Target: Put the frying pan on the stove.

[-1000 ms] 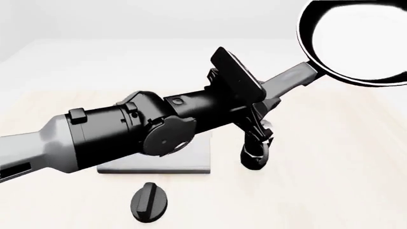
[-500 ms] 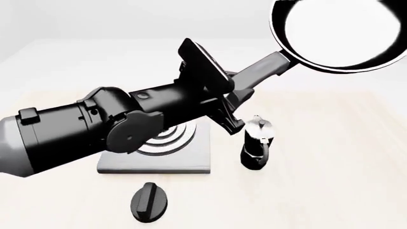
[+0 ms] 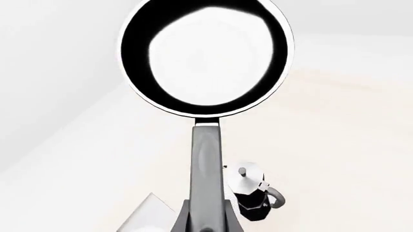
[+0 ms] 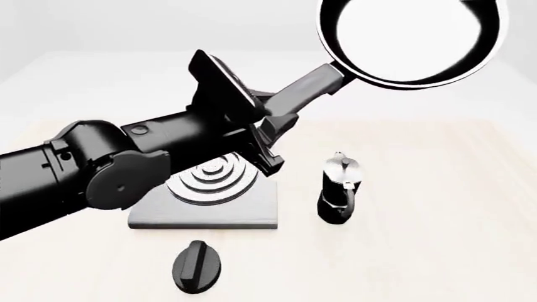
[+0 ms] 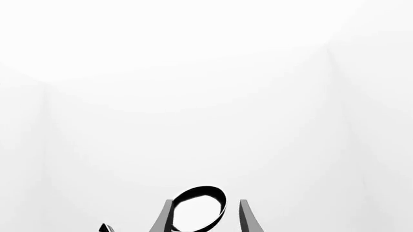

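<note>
We see the left gripper (image 4: 273, 119) clamped on the frying pan (image 4: 409, 41) handle, pan at two o'clock, high above the table (image 4: 436, 207).

We see a bare simulated tabletop (image 4: 436, 251) with plain pale walls behind; a stove (image 4: 251, 211), moka pot (image 4: 338, 189) and frying pan (image 4: 411, 38) suggest a mock kitchen.

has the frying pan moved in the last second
Yes. In the front view the frying pan, held by the left end effector, has shifted left, now nearer above the moka pot, toward the stove.
</note>
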